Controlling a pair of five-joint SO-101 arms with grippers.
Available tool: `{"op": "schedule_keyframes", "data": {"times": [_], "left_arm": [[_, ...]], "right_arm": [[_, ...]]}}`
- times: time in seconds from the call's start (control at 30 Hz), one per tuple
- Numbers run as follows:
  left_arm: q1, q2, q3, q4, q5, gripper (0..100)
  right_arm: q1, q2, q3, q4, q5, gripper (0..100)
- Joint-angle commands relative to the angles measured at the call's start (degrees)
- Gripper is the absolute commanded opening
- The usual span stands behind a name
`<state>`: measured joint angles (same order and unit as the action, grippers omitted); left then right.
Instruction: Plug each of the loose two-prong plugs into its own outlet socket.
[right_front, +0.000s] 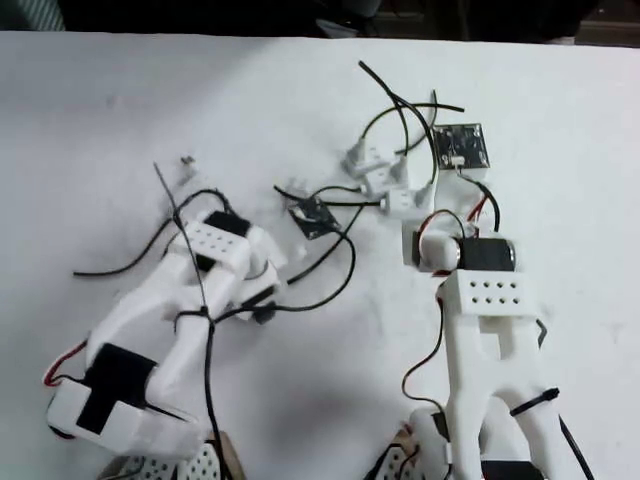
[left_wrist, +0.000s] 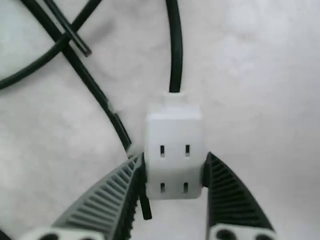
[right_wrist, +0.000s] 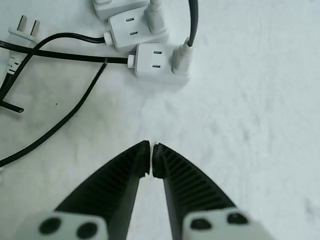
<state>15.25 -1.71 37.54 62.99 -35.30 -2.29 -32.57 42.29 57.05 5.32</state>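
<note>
1. Loose white two-prong plug on a black cord lies flat on the white desk. Its prongs are bare, and it sits off to one side of the cluster of sockets, well apart from my right hand. I judge it has yet to be plugged in.
2. My left hand is clamped on a white rectangular plastic outlet socket block, with a ribbed grey finger on one long side and a black finger on the other. The slotted face looks up at my wrist, and both pairs of slots are empty. I take the grip to be there so the block cannot slide when a plug is pushed in.
3. A black cable leaves the block's far end, away from my fingers, so the grip neither pinches it nor covers the slots.
4. My right hand sits low over bare desk, its two black fingers pressed together on nothing. Ahead of it is the nearest white socket block, with a white plug seated in it. A second block just beyond also carries a plug.
5. My judgement is that the right hand must spread its fingers, take the loose plug by its body with the prongs left free, and carry it to the held block. The crossing black cords could snag on the way.
</note>
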Motion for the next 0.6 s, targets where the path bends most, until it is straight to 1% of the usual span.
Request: {"op": "schedule_keyframes", "data": {"times": [0.0,0.07,0.1,0.13,0.2,0.27,0.4,0.5,0.57], "left_arm": [[2.95,0.13,-1.58,0.44,0.35,8],[5.14,0.13,-1.49,1.23,0.44,3],[6.29,0.04,-1.41,1.67,0.62,2],[7.52,0.04,-1.41,2.02,2.11,3],[9.10,0.04,-1.49,1.93,7.56,3],[9.36,0.04,-1.93,1.58,11.96,3],[9.01,0.04,-1.93,1.58,15.82,3],[9.01,0.04,-1.93,1.93,20.66,3],[9.01,0.04,-1.93,1.93,22.95,6]], "right_arm": [[-0.40,-1.19,-0.44,-0.84,0.44,1.8],[-0.40,-1.19,-0.44,-0.84,0.44,1.8],[-0.40,-1.19,-0.44,-0.84,0.44,1.8],[-0.40,-1.19,-0.53,-0.84,0.44,1.8],[-0.40,-1.19,-0.53,-0.84,0.44,1.8],[-0.40,-1.19,-0.53,-0.84,0.44,1.8],[-0.40,-1.19,-0.53,-0.84,0.44,1.8],[-0.40,-1.19,-0.53,-0.84,0.44,1.8],[-0.40,-1.19,-0.53,-0.84,0.44,1.8]]}}
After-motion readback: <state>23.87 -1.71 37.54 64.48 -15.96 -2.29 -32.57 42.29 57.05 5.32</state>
